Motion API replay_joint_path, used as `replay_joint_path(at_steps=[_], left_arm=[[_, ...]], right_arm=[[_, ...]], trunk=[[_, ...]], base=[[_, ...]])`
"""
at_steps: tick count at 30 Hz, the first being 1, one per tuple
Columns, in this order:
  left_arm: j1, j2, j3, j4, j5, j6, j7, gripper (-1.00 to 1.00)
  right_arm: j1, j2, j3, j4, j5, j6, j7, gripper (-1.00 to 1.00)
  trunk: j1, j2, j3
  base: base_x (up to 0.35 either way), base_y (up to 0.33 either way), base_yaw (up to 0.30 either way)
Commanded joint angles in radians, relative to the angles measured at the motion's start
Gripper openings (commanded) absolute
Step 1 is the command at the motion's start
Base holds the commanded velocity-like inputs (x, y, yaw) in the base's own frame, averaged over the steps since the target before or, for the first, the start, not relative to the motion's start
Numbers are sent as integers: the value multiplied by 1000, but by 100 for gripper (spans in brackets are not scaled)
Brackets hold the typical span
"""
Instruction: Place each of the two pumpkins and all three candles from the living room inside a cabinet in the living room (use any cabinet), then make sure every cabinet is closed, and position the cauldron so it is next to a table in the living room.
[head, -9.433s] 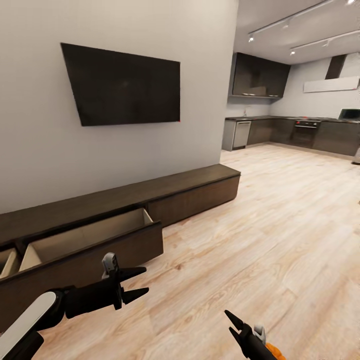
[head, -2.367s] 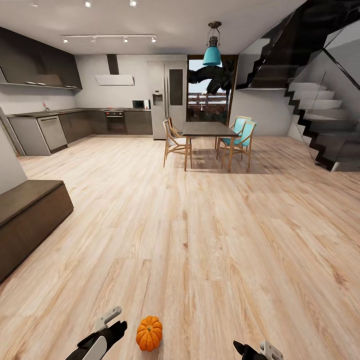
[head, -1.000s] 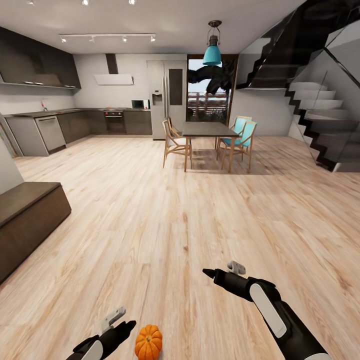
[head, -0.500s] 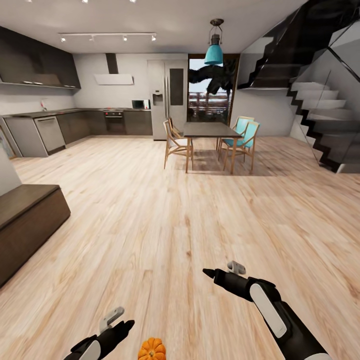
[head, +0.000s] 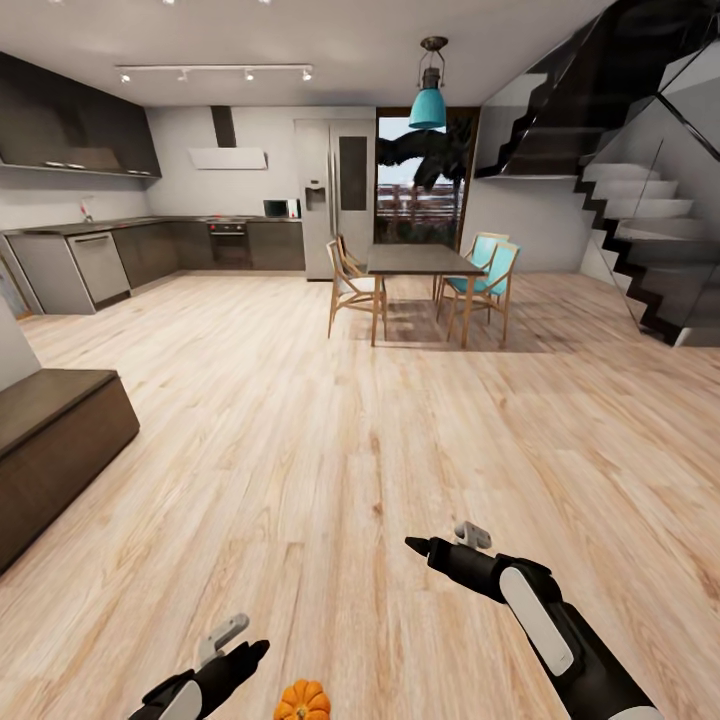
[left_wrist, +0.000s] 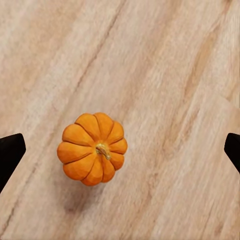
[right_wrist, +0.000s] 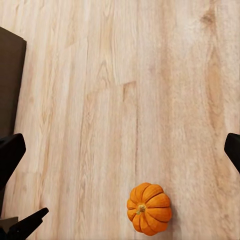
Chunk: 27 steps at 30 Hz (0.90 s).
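Small ribbed orange pumpkin (head: 303, 701) sits upright on the pale wood-plank floor (head: 400, 440), right at your feet, stem up. Left end effector (left_wrist: 120, 150) hangs above it, jaws spread wide, empty; in its wrist view the pumpkin lies between the two fingertips, off-centre toward one of them. So the left arm is the nearer one: in the head view the left end effector (head: 235, 655) is just beside the pumpkin. Right end effector (head: 420, 547) is held forward, well apart from it, also wide and empty in its wrist view. The pumpkin is round, no long axis, so any jaw angle works. My read: re-centre left, then descend. Long low dark-brown wood cabinet (head: 50, 440) is off to your left.
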Motion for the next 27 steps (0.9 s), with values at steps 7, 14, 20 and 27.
replay_joint_path(at_steps=[7,14,20,27], left_arm=[[-1,2,-5,-1,6,2,-1,100],[-1,3,-6,-1,6,3,-6,100],[-1,3,-6,-1,7,4,-7,100],[-1,8,-6,3,8,5,-82,100]], right_arm=[[-1,1,1,-69,1,0,3,100],[-1,1,1,-85,1,0,5,100],[-1,1,1,-86,1,0,5,100],[-1,-1,2,-87,1,0,5,100]], trunk=[[27,-50,-22],[54,-99,-41],[77,-141,-60],[103,-190,-82]], base=[[0,0,-23],[0,0,-216],[0,0,-42],[0,0,-2]])
